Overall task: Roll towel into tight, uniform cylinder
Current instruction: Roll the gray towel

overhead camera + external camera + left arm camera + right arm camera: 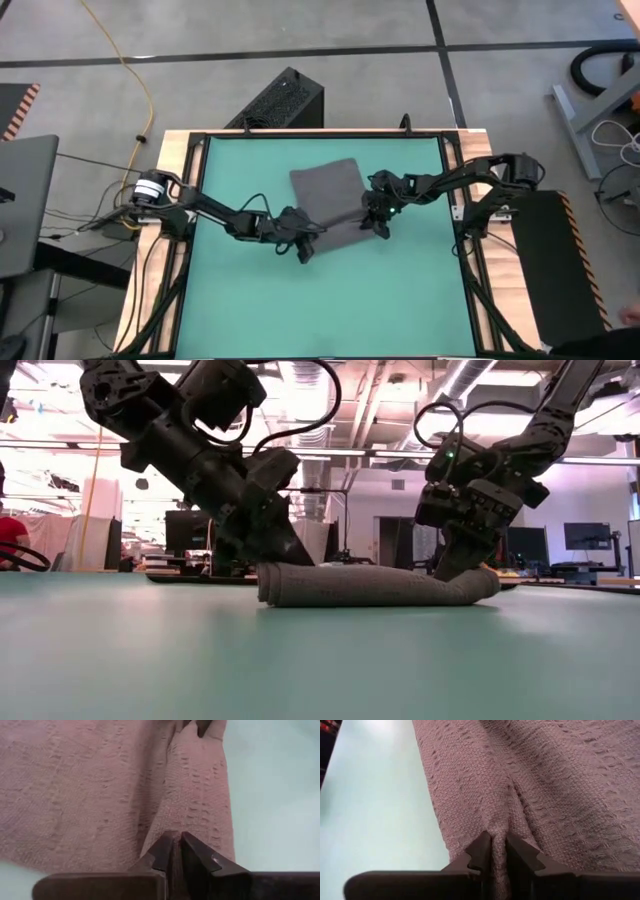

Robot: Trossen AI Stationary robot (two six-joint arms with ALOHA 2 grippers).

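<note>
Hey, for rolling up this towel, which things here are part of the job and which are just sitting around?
Part of the job:
- towel, partly rolled
- left hand, pinching the roll
- right hand, pinching the roll
- teal table

Just sitting around:
- black box beyond the table
- yellow cable on the floor

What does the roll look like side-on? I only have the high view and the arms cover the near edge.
Observer: In the low view, the towel is a low roll lying on the table, with one end kinked upward.
Operator: Has the right gripper got cloth?
Observer: Yes. In the right wrist view, the right gripper pinches a raised fold.
Operator: And the left?
Observer: In the left wrist view, the left gripper is shut on a ridge of the towel.
</note>
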